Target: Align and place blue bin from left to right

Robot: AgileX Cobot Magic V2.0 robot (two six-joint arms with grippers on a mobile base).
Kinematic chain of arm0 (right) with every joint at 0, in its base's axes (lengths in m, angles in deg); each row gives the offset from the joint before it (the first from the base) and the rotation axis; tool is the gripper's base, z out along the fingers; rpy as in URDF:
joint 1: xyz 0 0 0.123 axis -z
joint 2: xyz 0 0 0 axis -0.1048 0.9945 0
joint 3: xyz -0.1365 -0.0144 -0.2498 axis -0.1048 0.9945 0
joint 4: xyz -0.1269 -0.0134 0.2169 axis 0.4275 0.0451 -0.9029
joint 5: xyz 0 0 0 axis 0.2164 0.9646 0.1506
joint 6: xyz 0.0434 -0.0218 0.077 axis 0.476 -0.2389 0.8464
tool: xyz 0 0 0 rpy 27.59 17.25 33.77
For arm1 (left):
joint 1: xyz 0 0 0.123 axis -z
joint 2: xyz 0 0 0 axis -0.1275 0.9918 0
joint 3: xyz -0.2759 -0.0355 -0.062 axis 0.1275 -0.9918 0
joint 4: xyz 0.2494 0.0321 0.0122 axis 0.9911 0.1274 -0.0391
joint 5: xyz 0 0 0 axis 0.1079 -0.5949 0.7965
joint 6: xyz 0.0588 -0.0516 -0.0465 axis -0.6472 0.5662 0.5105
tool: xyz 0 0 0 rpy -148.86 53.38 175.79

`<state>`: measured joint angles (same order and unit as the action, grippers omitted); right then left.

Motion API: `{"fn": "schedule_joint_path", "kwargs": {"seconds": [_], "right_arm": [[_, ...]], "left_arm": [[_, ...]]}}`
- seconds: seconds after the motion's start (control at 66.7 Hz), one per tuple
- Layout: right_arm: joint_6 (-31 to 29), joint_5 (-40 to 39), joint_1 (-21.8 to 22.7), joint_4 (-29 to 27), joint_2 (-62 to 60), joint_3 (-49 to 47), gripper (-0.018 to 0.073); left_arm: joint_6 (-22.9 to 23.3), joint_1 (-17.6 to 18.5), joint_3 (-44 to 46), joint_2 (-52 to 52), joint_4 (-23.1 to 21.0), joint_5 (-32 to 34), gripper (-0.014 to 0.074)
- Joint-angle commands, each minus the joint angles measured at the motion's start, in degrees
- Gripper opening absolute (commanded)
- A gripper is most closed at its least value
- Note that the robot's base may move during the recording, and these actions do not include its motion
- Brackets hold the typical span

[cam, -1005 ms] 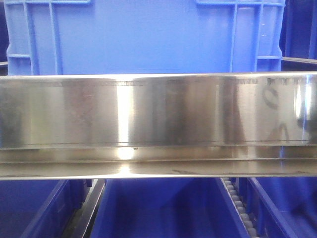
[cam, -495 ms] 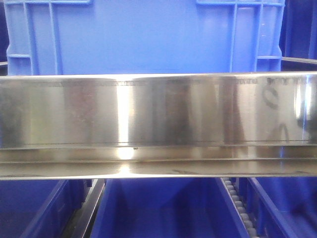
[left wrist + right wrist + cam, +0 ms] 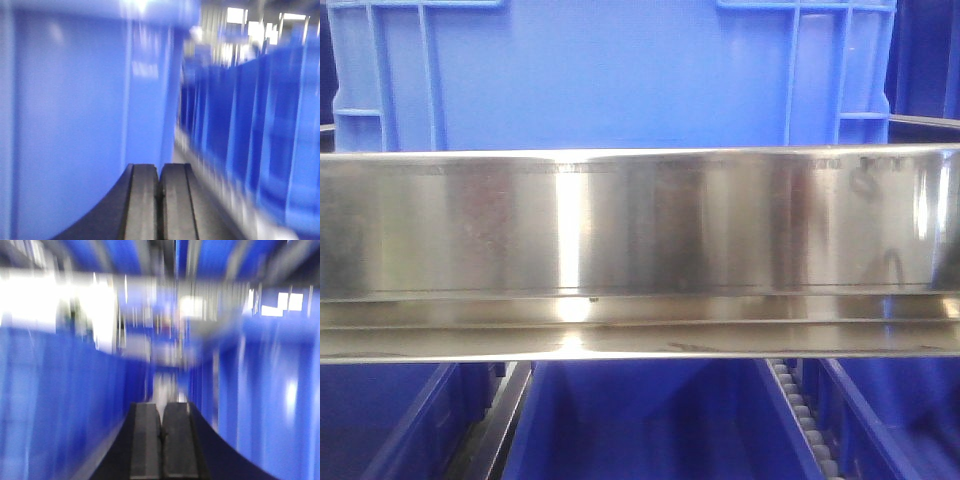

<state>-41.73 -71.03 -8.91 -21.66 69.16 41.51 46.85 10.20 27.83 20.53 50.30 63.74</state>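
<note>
Front camera: level, facing forward, very near a steel rail that spans the frame. The blue bin shows above the rail, lower bins beneath it.
Left wrist camera: looks along the left gripper, with the bin close on its left.
Right wrist camera: looks along the right gripper; heavily blurred, blue walls either side.
Overlap between views: blue bins only.

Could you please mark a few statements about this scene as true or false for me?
1. A shiny metal rail spans the front view, hiding the lower part of the blue bin. True.
2. The left gripper is wide open. False: its jaws are pressed together, holding nothing.
3. The right gripper is shut and empty. True.
4. The right wrist view is sharp. False: it is heavily blurred.
</note>
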Motion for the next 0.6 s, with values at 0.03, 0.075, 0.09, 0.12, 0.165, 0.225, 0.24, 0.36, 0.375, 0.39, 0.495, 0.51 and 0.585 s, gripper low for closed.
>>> {"fn": "schedule_joint_path", "kwargs": {"seconds": [0.03, 0.075, 0.09, 0.12, 0.165, 0.225, 0.24, 0.36, 0.375, 0.39, 0.495, 0.51, 0.585], "right_arm": [[-0.17, -10.33, -0.05, 0.12, -0.17, -1.22, -0.0166], [-0.17, -10.01, -0.05, 0.12, -0.17, -2.83, -0.0166], [-0.17, -9.6, -0.05, 0.12, -0.17, -3.9, -0.0166], [-0.17, -8.61, -0.05, 0.12, -0.17, -5.47, -0.0166], [-0.17, -5.83, -0.05, 0.12, -0.17, -8.13, -0.0166], [-0.17, 3.43, -0.05, 0.12, -0.17, -12.92, -0.0166], [-0.17, 5.76, -0.05, 0.12, -0.17, -14.69, -0.0166], [-0.17, 20.94, -0.05, 0.12, 3.83, -23.68, -0.0166], [-0.17, 21.72, -0.05, 0.12, 4.48, -24.51, -0.0166], [-0.17, 22.7, -0.05, 0.12, 5.16, -25.31, -0.0166], [-0.17, 27.09, -0.05, 0.12, 10.91, -31.67, -0.0166], [-0.17, 27.55, -0.05, 0.12, 11.65, -32.04, -0.0166], [-0.17, 34.59, -0.05, 0.12, 15.89, -36.31, -0.0166]], "left_arm": [[0.48, 0.19, 4.59, -0.18, -0.17, 6.05, -0.0111], [0.48, 0.19, 6.87, -0.18, -0.17, 5.16, -0.0111], [0.48, 0.19, 7.65, -0.18, -0.17, 4.68, -0.0111], [0.48, 0.19, 9.66, -0.18, -0.17, 3.05, -0.0111], [0.48, 0.19, 12.22, -0.18, -0.17, 0.05, -0.0111], [0.48, 0.19, 16.42, 0.4, -0.17, -7.25, -0.0111], [0.48, 0.19, 17.43, 0.75, -0.17, -9.5, -0.0111], [0.48, 0.19, 26.36, 5.67, 1.04, -26.57, -0.0111], [0.48, 0.19, 27.2, 6.3, 1.15, -27.8, -0.0111], [0.48, 0.19, 28.05, 6.97, 1.35, -28.96, -0.0111], [0.48, 0.19, 34.38, 13.13, 1.58, -36.86, -0.0111], [0.48, 0.19, 35.13, 14.0, 1.58, -37.83, -0.0111], [0.48, 0.19, 39.11, 18.94, 1.48, -41.73, -0.0111]]}}
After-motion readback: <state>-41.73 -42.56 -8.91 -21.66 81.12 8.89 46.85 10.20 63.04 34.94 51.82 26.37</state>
